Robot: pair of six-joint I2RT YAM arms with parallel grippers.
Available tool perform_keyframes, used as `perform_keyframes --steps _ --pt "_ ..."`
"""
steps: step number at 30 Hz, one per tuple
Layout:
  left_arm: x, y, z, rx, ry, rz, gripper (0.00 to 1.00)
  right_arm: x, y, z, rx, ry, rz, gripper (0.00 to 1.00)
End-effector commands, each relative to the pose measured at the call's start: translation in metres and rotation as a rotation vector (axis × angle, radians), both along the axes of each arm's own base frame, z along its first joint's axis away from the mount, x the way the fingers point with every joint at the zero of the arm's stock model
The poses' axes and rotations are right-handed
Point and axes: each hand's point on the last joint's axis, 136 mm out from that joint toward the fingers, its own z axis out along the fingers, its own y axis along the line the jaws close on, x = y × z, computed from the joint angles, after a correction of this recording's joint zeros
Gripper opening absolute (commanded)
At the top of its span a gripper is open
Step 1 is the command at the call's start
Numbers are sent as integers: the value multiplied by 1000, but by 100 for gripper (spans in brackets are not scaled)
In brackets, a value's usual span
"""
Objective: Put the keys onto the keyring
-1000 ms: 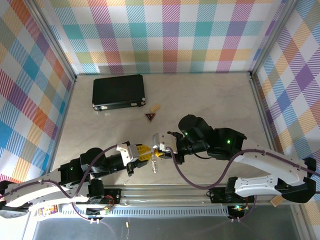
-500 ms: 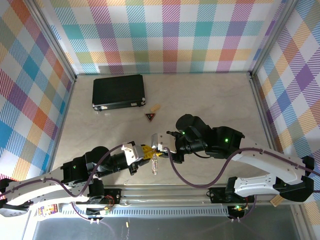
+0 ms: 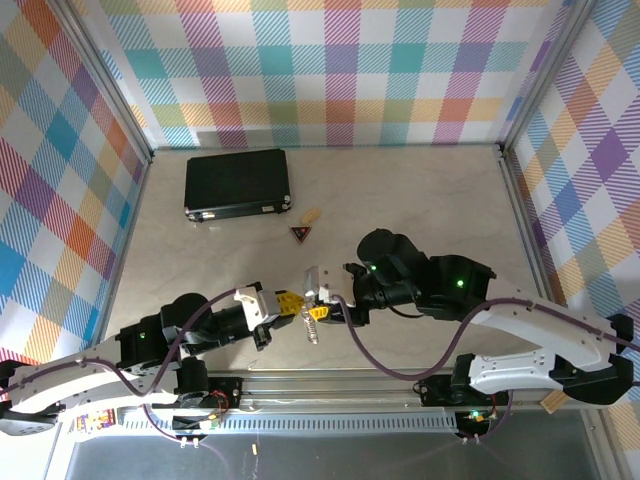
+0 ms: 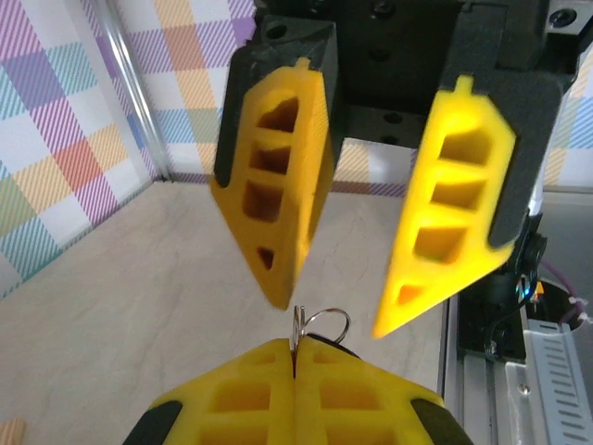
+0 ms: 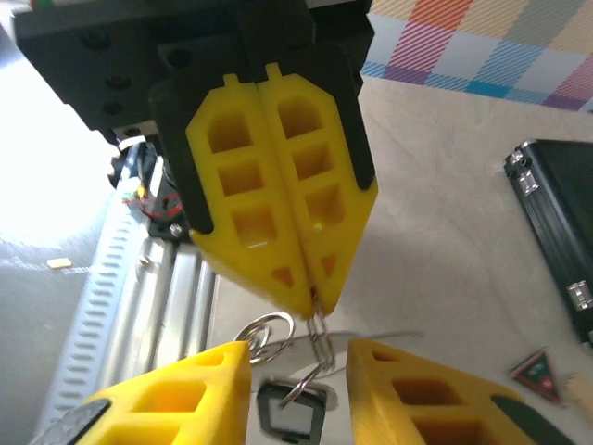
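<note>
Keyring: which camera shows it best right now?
Right wrist: the keyring hangs from the shut left gripper, with its loops and dark tag clear. Left wrist shows a thin wire loop at the fingertips; top external, too small to tell.

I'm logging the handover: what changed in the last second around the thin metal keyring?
The left gripper has closed on the thin metal keyring, and the right gripper has opened its yellow fingers and released it. The ring's dark tag hangs below the left gripper. Both arms barely shifted. The black rectangular case and the dark-red triangular trinket stayed where they were.
</note>
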Motion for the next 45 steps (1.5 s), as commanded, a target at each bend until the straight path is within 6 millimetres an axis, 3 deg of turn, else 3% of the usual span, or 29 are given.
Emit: perform_keyframes --steps 1,8,17,25,33,45 --pt "-11 4 30 -123 -27 -53 0 -9 -8 23 92 17 -1 41" --pt "-17 4 34 -149 -27 -87 0 -10 -17 30 137 42 -25 41" --pt "-24 0 39 -186 -24 -135 0 -9 -1 34 173 52 -4 29" --pt "-25 0 39 -196 -17 -142 0 -14 8 23 144 92 36 29" --pt "-27 -1 40 -199 -17 -150 0 -16 12 18 140 100 53 14" --pt "-21 0 31 -146 -9 -116 0 -16 9 13 89 80 59 0"
